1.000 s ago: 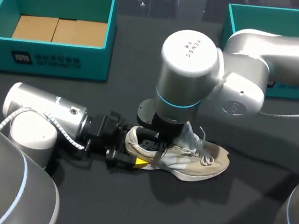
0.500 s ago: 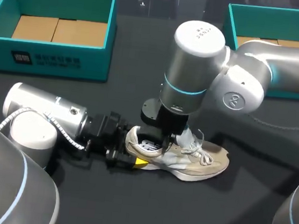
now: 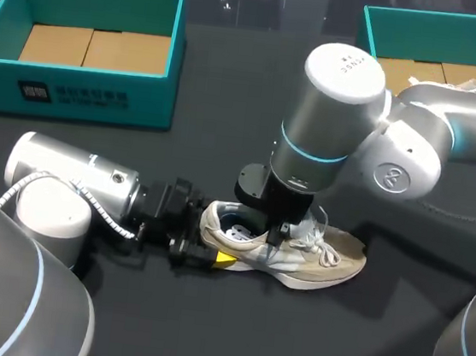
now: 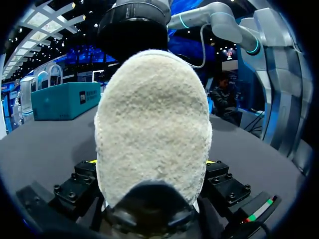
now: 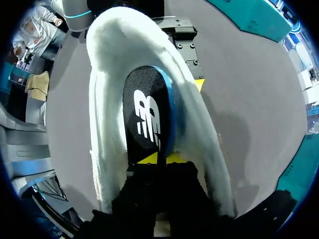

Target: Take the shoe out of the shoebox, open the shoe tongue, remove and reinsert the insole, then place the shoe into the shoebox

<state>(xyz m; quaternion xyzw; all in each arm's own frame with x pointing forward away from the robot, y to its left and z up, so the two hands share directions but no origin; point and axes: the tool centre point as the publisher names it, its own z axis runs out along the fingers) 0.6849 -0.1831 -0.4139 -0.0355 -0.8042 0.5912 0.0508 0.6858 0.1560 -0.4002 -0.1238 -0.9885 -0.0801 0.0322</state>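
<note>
Swinging from heel toward laces within the last second, the right arm (image 3: 372, 133) shifted above a shoe (image 3: 323, 261) that stayed put on the dark table (image 3: 287, 347). The left gripper (image 3: 202, 250) clamped the shoe's fuzzy heel, fingers pressed against both sides. Just ahead of it, the right gripper (image 5: 159, 159) reached down into the shoe's opening, yellow tips pinching the black insole (image 5: 147, 114), which stood tilted on edge inside. Well beyond both grippers sat two teal shoeboxes: the left shoebox (image 3: 84, 96) and the right shoebox (image 3: 428, 23).
</note>
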